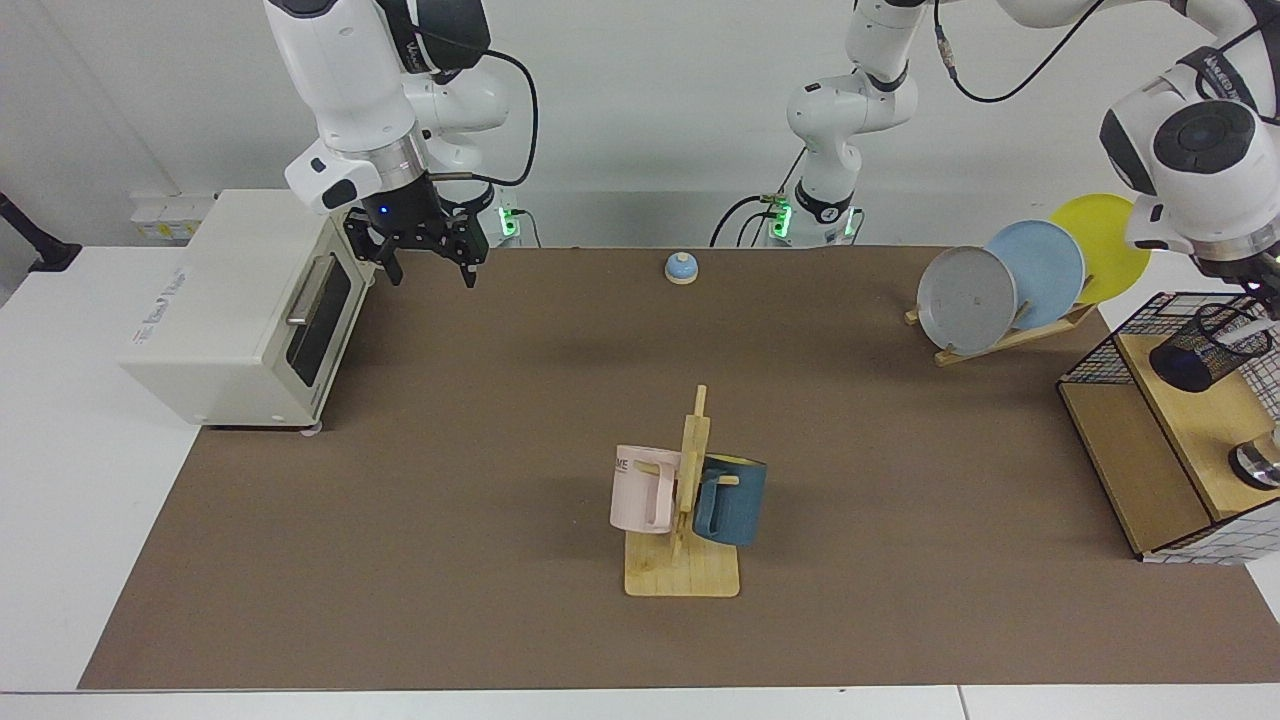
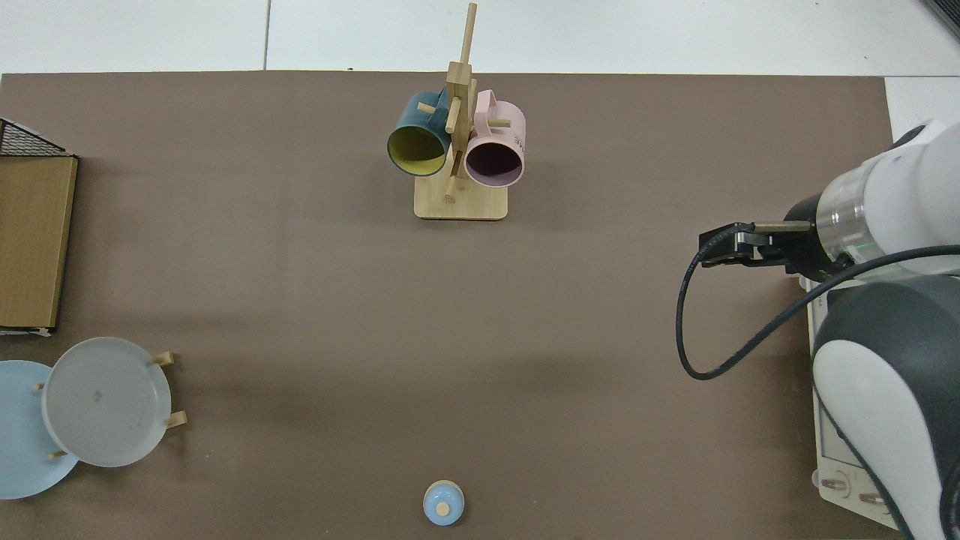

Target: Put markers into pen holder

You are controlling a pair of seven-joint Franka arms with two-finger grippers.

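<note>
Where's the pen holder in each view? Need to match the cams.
Facing view: the pen holder is at the far right edge, tilted, on the wooden shelf inside the wire basket frame, just under the left gripper.
Top view: not in the picture; only the shelf's corner shows at the left edge.
Shared landmark: the mug rack, holding a pink and a blue mug.

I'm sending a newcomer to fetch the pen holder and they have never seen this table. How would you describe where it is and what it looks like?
Look to the wooden shelf with a black wire basket frame at the table's edge, beside the rack of grey, blue and yellow plates. On the shelf's top board, below the left gripper, stands the small black wire-mesh cylindrical pen holder. Unlike the shiny round metal object nearby, it is a dark see-through cup.
</note>
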